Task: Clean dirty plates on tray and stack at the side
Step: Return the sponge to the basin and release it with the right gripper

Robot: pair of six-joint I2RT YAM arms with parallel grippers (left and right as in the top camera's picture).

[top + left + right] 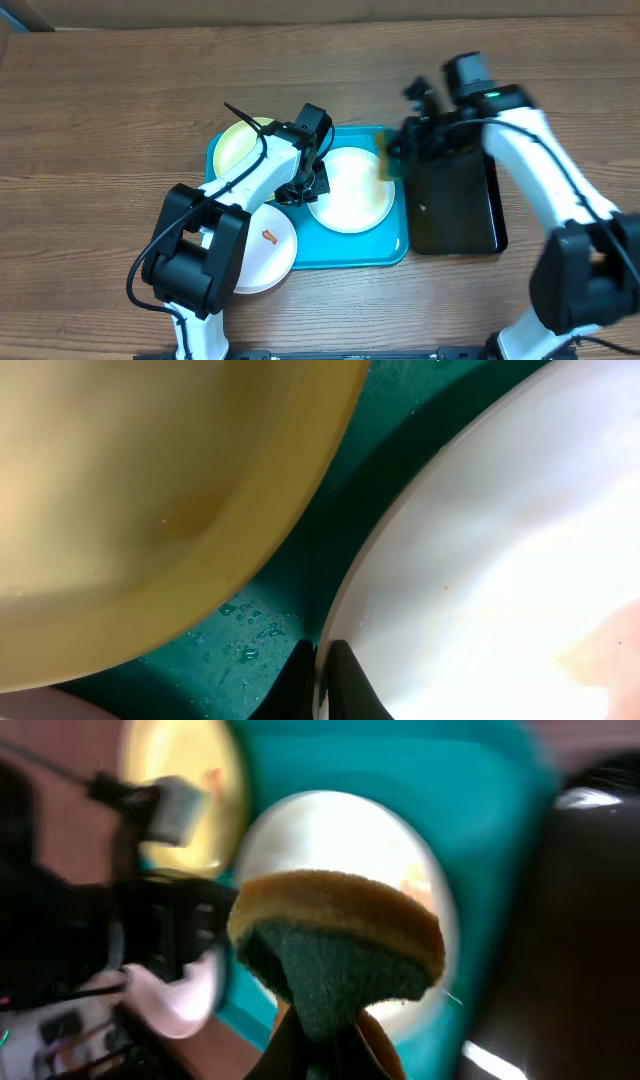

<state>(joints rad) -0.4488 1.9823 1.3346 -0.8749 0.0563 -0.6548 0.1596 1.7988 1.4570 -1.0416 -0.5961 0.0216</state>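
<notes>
Here's the sponge (335, 935) at the right edge of the tray (345, 255)!
The right gripper (318, 1055) pinches it; the left gripper (322, 680) nips the white plate (500, 560) rim.

The tray (375, 250) lies midway along the counter (100, 120), with the narrower tray (455, 215) just beside it toward the right edge. One plate (238, 145) sits in the tray's rear-left corner and a second plate (355, 195) in its right half. A third plate (268, 255) overlaps its front-left corner, and a sponge (388, 160) hangs over the trays' rear seam.
</notes>
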